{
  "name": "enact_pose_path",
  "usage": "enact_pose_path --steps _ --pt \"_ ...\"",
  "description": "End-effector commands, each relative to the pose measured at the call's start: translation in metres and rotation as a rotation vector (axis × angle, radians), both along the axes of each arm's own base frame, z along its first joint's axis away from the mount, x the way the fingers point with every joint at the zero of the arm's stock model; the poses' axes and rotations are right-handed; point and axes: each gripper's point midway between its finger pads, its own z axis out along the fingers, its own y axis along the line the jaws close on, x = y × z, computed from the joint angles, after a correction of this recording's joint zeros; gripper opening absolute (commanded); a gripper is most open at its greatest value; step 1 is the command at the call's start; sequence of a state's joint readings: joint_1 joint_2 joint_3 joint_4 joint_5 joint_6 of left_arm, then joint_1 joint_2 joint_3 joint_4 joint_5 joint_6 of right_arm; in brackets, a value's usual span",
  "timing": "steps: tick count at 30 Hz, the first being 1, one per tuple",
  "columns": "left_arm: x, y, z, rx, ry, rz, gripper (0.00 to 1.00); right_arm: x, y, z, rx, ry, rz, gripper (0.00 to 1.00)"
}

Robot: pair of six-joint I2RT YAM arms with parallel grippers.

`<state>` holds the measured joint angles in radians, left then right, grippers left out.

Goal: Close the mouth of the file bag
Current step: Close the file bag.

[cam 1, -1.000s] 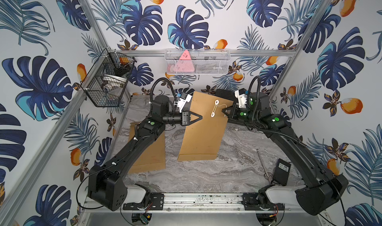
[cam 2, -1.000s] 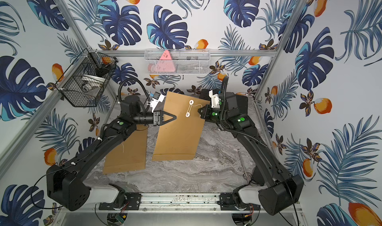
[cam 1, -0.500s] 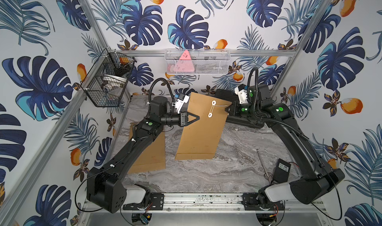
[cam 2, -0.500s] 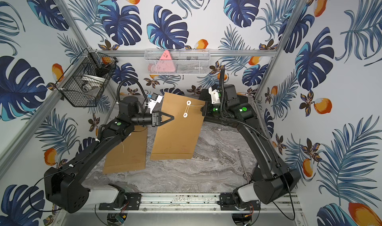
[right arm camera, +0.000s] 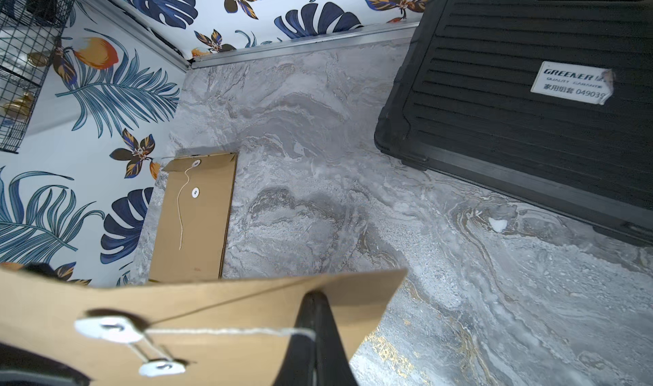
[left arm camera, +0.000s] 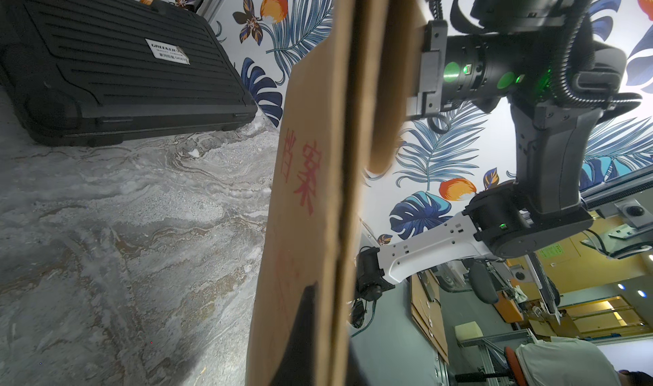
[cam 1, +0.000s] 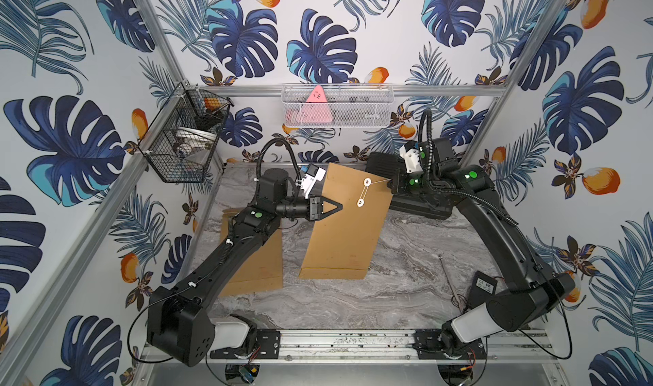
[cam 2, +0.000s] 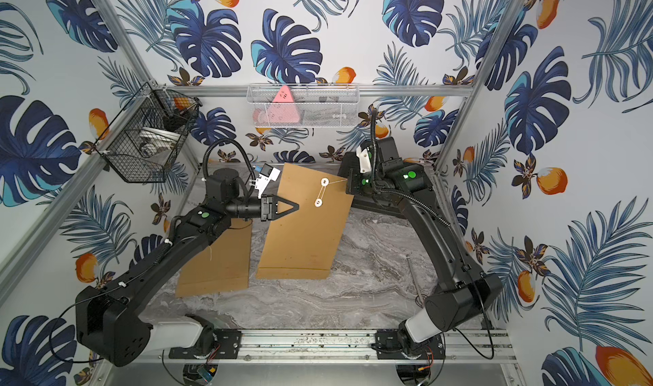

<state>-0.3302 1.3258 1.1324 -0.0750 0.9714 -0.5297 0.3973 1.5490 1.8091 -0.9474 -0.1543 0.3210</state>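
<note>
Top views: file bag [cam 1: 339, 232] stands tilted just beside black case [cam 1: 420, 207] | left gripper [cam 1: 340, 206] clamped on its edge | right gripper [cam 1: 390, 183] pinching string [cam 1: 378, 180] taut off upper button [cam 1: 367, 181] | change: right arm has swung round, string still links 2 buttons | closure likely needs more wraps

In both top views, the spot where the string [cam 1: 377, 181] meets the right gripper [cam 1: 390, 184], at the upper right corner of the file bag [cam 1: 339, 239], is too small to make out. The left arm [cam 1: 219, 264] hides much of a second bag [cam 1: 265, 264] left of centre, and the contents of the wire basket [cam 1: 166, 161] at upper left cannot be told.
</note>
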Motion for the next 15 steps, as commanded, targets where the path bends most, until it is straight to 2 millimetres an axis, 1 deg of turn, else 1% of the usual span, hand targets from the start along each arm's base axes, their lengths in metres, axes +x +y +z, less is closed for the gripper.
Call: enact_pose_path --steps 1,4,9,10,15 --pt "-0.002 -0.004 -0.004 0.008 -0.011 -0.015 0.0 0.0 -0.007 0.001 -0.043 0.007 -0.017 0.0" --pt "-0.001 -0.006 -0.015 0.042 0.002 -0.011 0.0 0.0 -0.004 0.004 -0.047 0.013 -0.008 0.0" --pt "-0.002 -0.012 -0.019 0.066 -0.011 -0.019 0.0 0.0 0.007 0.0 -0.111 0.039 0.014 0.0" --pt "-0.002 -0.013 -0.019 0.069 -0.014 -0.02 0.0 -0.003 0.014 0.0 -0.127 0.041 0.03 0.0" --pt "-0.002 -0.015 -0.026 0.083 -0.008 -0.021 0.0 -0.007 0.038 0.0 -0.228 0.022 0.066 0.0"
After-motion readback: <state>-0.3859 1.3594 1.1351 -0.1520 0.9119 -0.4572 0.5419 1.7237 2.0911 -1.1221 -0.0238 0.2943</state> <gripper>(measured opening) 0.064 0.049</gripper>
